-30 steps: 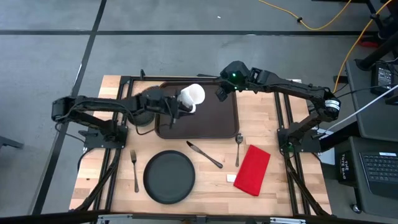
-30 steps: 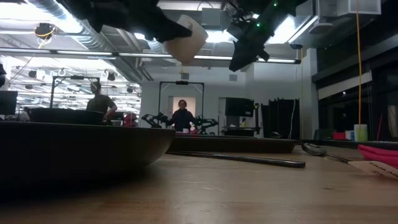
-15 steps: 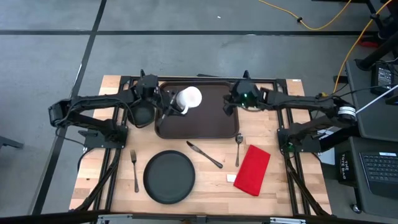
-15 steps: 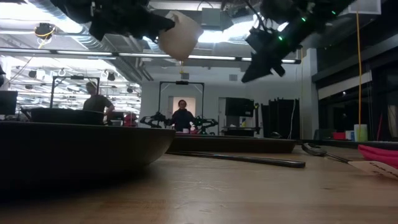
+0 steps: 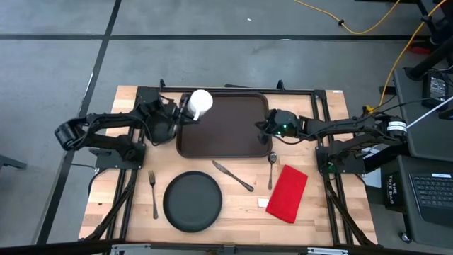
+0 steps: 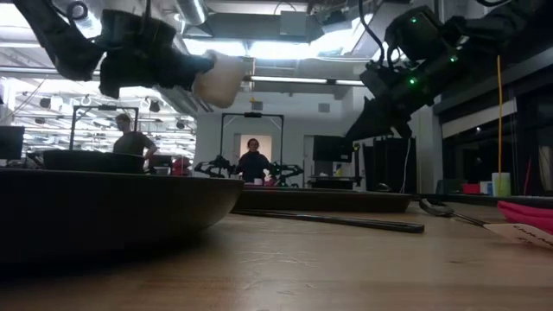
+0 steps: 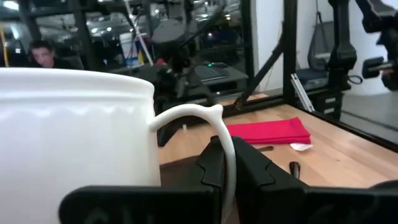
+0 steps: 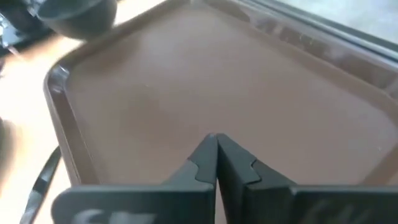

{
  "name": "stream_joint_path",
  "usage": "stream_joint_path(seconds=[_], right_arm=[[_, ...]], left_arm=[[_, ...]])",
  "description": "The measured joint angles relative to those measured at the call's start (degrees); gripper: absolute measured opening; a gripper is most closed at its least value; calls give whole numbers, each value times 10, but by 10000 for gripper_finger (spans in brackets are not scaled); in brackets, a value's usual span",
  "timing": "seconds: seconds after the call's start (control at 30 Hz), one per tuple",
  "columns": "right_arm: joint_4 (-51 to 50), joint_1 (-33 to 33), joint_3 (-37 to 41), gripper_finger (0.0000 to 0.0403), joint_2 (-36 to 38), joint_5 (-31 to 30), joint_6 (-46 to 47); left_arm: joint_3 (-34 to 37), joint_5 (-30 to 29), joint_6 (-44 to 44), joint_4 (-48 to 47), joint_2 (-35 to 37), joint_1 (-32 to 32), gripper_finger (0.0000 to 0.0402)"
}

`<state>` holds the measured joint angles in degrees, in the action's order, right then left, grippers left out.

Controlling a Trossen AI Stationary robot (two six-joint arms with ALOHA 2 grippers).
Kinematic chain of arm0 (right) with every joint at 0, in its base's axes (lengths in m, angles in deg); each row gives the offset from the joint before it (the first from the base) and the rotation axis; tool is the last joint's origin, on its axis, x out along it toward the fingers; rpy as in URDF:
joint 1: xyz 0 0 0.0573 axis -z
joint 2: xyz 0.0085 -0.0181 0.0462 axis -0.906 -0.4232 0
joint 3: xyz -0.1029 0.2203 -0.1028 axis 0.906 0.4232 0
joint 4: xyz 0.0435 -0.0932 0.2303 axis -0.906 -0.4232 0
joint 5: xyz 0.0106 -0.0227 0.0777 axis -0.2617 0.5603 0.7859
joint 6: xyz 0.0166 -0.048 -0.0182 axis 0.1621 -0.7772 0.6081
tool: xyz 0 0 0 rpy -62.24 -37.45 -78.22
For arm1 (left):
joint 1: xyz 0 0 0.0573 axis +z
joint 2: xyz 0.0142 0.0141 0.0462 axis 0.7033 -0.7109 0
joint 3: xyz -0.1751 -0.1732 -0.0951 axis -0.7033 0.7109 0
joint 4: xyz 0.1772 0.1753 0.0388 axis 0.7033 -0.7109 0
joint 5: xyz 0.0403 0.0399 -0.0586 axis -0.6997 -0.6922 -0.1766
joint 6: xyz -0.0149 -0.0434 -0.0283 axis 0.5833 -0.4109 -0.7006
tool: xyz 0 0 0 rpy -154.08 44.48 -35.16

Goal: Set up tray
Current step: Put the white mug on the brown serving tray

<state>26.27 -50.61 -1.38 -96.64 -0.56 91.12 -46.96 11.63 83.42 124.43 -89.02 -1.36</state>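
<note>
The dark brown tray [image 5: 226,131] lies at the table's far middle. A white mug [image 5: 200,101] hangs over the tray's far left corner, held by my left gripper [image 5: 184,112], which reaches in level from the left. The left wrist view shows the mug's wall [image 7: 74,130] close up. My right gripper [image 5: 260,131] hovers shut and empty well above the tray's right rim, slanting down. In its wrist view the shut fingers [image 8: 208,158] point over the bare tray floor [image 8: 186,81]. My left gripper pinches the mug's handle [image 7: 225,134] between its two fingers, which lie level and come from the table's left side. The mug stands roughly upright beside the fingers, lifted clear above the tray.
A dark bowl [image 5: 161,131] sits just left of the tray. In front of the tray lie a black plate [image 5: 192,201], a fork [image 5: 153,193], a knife [image 5: 232,176], a spoon [image 5: 271,168] and a red napkin [image 5: 289,193].
My left gripper has carried the mug toward the table's far left, from over the tray's middle to its far left corner, and lower. My right gripper has sunk and drawn back toward the table's right and near side, to the tray's right rim.
</note>
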Motion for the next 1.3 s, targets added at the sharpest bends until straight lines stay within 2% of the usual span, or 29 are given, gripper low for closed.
stream_joint_path(seconds=[0.17,0.37,0.47,0.63,0.77,1.03,1.17,1.3], right_arm=[[32,0,2,23,0,-27,-7],[43,0,2,6,0,-44,-17],[43,0,2,6,0,-44,-17],[43,0,2,23,0,-44,-17],[42,0,2,19,0,-44,-17],[50,0,2,6,0,-45,-29],[78,0,1,21,-1,-45,-35],[86,0,1,27,-1,-43,-95]], left_arm=[[0,43,-9,0,-13,42,4],[-10,71,6,1,-56,53,4],[-18,71,17,10,-92,46,4],[-31,84,2,90,-162,31,4],[-41,84,-19,125,-213,20,4],[-88,87,-33,124,-291,-7,4],[-123,129,-38,125,-317,-14,4],[-146,147,-64,125,-338,-14,4]])
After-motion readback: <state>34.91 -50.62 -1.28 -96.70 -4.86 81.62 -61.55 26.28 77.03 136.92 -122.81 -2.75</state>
